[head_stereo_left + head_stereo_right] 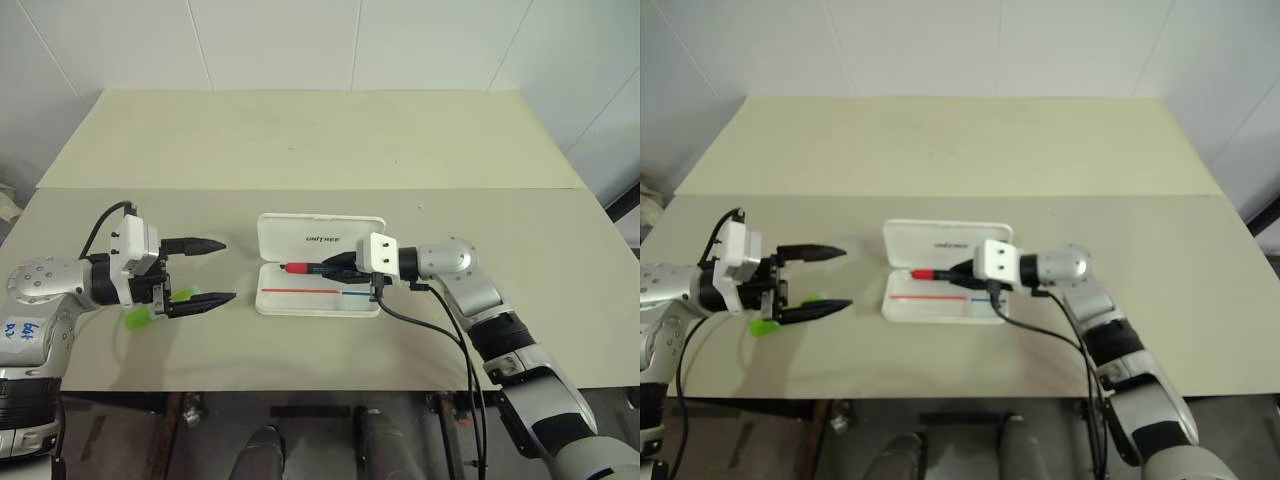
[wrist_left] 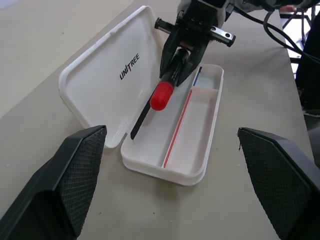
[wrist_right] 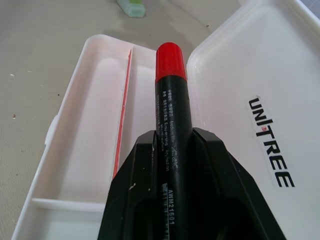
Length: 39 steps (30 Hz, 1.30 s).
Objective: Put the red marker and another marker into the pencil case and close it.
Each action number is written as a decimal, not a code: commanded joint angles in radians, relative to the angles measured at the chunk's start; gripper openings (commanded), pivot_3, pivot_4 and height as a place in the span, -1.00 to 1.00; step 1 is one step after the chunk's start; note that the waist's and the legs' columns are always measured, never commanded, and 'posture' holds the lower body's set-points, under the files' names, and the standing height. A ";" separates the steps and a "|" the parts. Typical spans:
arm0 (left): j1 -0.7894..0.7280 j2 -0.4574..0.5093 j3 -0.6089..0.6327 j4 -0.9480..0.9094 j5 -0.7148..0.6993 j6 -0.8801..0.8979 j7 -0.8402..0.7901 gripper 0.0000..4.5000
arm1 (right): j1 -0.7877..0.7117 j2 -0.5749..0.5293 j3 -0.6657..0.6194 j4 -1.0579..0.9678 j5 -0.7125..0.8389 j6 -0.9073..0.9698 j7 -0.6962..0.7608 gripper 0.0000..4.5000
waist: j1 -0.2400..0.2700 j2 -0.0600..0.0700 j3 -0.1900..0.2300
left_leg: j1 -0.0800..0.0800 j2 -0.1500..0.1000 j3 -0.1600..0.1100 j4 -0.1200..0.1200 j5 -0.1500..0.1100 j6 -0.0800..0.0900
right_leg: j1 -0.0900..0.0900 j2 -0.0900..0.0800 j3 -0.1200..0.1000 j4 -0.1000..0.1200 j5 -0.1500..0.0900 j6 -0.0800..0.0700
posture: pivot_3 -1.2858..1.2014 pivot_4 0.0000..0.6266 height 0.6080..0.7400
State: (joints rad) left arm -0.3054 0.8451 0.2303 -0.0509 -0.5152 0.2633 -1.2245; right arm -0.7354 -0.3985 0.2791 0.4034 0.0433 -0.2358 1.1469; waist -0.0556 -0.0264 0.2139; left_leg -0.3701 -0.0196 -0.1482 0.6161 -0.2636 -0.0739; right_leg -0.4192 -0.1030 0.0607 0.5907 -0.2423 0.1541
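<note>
The right gripper (image 1: 335,267) is gripping the red marker (image 2: 159,97) over the open case (image 1: 318,300), along the hinge side, red cap pointing toward the left gripper (image 1: 208,272). That one is hanging with jaws wide apart and nothing between them; the green marker (image 1: 150,311) is lying on the table (image 1: 300,140) under it. If the pen is let go here, it is going to land in the long back compartment, I think.

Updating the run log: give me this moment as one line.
right tool: holding red marker over open pencil case | left tool: open, empty | green highlighter: on table
</note>
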 commanded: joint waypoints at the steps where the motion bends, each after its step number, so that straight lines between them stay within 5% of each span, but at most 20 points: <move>1: -0.024 -0.001 0.009 -0.022 -0.022 -0.004 0.001 1.00 | 0.000 0.006 -0.002 -0.020 0.006 -0.017 -0.001 0.03 | 0.000 0.000 0.000 | 0.000 0.000 0.000 0.000 0.000 0.000 | 0.000 0.000 0.000 0.000 0.000 0.000 | 0.03 -0.52 1.00; 7: -0.036 -0.007 -0.002 -0.015 -0.018 -0.005 0.000 1.00 | 0.009 0.015 -0.017 -0.052 0.023 0.000 -0.014 0.99 | 0.000 0.000 0.000 | 0.000 0.000 0.000 0.000 0.000 0.000 | 0.000 0.000 0.000 0.000 0.000 0.000 | 0.03 -0.52 1.00; 24: 0.193 0.032 0.176 0.142 0.036 -0.141 0.037 1.00 | 0.244 -0.228 -0.214 -0.458 0.415 0.319 0.187 0.99 | 0.002 0.000 0.000 | 0.001 0.001 0.001 -0.001 0.000 0.000 | 0.000 0.001 0.000 -0.001 -0.001 -0.002 | 0.03 -0.52 1.00; 32: 0.235 0.074 0.216 0.275 0.050 -0.172 -0.003 1.00 | 0.252 -0.305 -0.266 -0.452 0.419 0.312 0.211 0.99 | 0.003 0.000 0.000 | 0.001 0.002 0.001 -0.001 0.000 0.000 | 0.000 0.001 0.000 -0.001 -0.001 -0.003 | 0.03 -0.52 1.00; 39: 0.193 0.094 0.131 0.442 0.129 -0.262 -0.063 1.00 | 0.245 -0.295 -0.265 -0.479 0.414 0.316 0.176 0.99 | 0.005 0.000 0.000 | 0.001 0.002 0.001 -0.001 0.000 0.000 | 0.000 0.001 0.000 -0.001 -0.001 -0.003 | 0.03 -0.52 1.00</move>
State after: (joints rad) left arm -0.0948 0.9165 0.3712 0.3552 -0.4112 0.0348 -1.2697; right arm -0.4853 -0.6952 0.0341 -0.0349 0.4490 0.0871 1.3366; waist -0.0503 -0.0260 0.2141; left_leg -0.3692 -0.0174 -0.1469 0.6149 -0.2639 -0.0744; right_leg -0.4192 -0.1017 0.0608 0.5895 -0.2437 0.1513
